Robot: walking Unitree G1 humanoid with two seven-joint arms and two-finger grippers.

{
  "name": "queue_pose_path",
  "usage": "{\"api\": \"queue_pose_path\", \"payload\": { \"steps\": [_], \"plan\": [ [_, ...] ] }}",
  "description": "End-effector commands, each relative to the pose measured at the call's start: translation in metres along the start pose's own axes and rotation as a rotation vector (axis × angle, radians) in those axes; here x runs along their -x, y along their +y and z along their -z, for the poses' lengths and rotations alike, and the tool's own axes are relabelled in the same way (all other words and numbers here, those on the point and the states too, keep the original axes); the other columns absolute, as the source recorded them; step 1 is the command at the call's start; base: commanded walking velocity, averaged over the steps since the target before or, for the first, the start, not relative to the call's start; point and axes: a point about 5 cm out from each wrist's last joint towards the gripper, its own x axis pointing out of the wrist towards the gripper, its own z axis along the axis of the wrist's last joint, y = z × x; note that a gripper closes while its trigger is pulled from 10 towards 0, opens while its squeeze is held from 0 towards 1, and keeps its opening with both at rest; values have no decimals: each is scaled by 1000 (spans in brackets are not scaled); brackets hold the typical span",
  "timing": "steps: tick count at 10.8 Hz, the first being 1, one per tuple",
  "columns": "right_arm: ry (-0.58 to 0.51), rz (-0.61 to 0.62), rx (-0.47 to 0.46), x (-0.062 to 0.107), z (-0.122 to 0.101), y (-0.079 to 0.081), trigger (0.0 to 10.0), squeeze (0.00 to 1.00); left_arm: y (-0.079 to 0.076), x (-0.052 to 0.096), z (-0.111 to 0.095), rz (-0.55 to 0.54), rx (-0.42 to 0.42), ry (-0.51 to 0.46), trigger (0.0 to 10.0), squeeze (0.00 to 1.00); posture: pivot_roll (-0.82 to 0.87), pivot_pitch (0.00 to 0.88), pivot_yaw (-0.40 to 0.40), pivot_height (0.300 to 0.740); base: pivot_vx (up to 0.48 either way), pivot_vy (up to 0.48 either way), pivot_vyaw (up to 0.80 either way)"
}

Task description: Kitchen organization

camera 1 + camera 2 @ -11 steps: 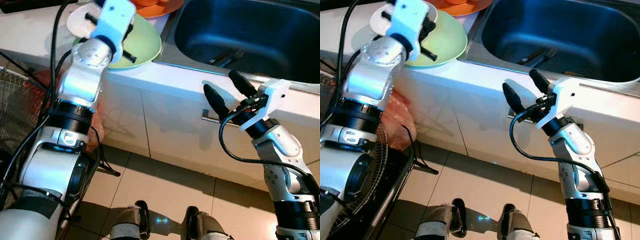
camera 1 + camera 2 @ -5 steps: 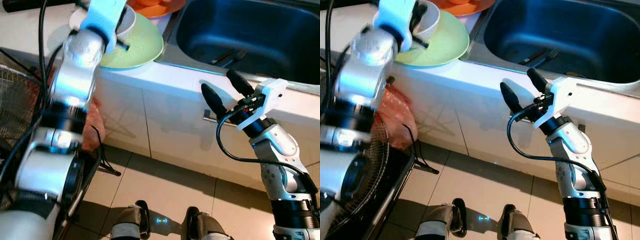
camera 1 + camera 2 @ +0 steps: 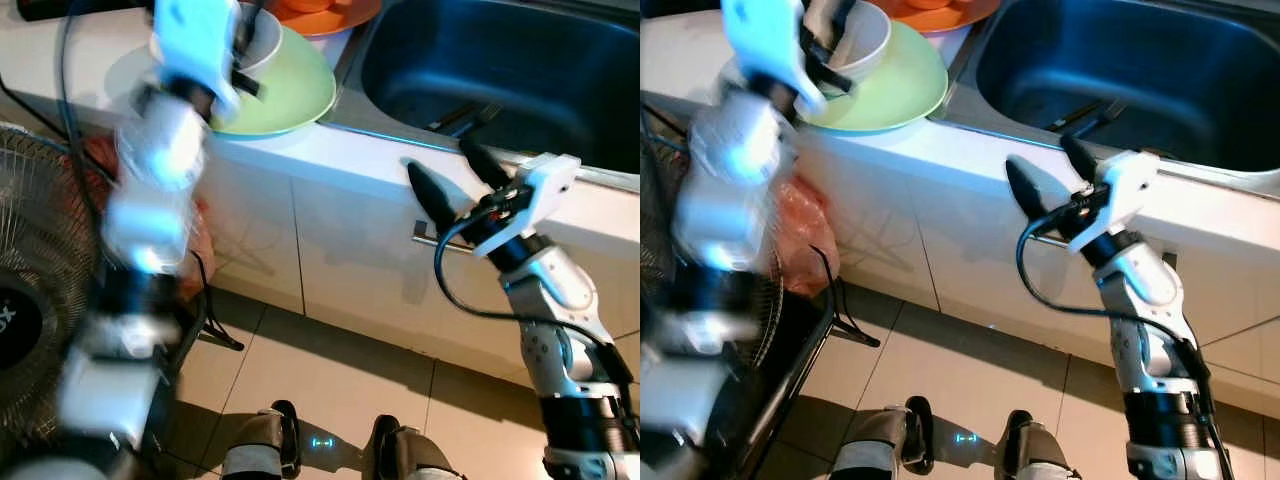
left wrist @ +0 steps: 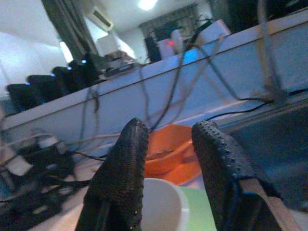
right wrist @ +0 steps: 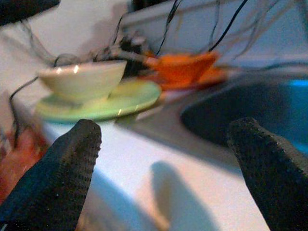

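Your left gripper (image 4: pixel 168 159) is part open over the white bowl (image 3: pixel 855 38), holding nothing; a fast move may knock it off the green plate (image 3: pixel 902 95). Right gripper (image 3: pixel 1045 175) wide open, empty.

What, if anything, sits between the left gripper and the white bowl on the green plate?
Nothing visible. The left gripper hangs directly above the white ceramic bowl on the round green plate, fingers open.

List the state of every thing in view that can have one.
White bowl: upright, on the green plate.
Green plate: flat on the counter, by the sink.
Orange bowl: upright, on an orange plate.
Sink: holds cutlery.
Left gripper: open, above the white bowl.
Right gripper: open, at the counter edge.
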Motion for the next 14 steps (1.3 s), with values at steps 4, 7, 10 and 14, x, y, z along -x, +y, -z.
{"api": "queue_pose_path", "payload": {
  "steps": [4, 7, 10, 14],
  "plan": [
    [-93, 169, 89, 3, -16, -21, 10000, 0, -31, 25, -2, 51, 63, -46, 10000, 1000, 44, 206, 22, 740, 0, 0, 0],
    [-132, 264, 181, 16, -31, -34, 10000, 0, -38, 47, 8, 4, 74, -4, 10000, 1000, 43, 213, 18, 740, 0, 0, 0],
    [-103, 378, 256, 48, -35, -49, 10000, 0, -31, 79, 21, -97, 39, 79, 10000, 1000, 49, 231, 15, 740, 0, 0, 0],
    [17, 492, 279, 97, -20, -57, 10000, 0, -31, 125, 44, -173, 6, 238, 10000, 1000, 62, 241, 11, 740, 0, 0, 0]
  ]
}}
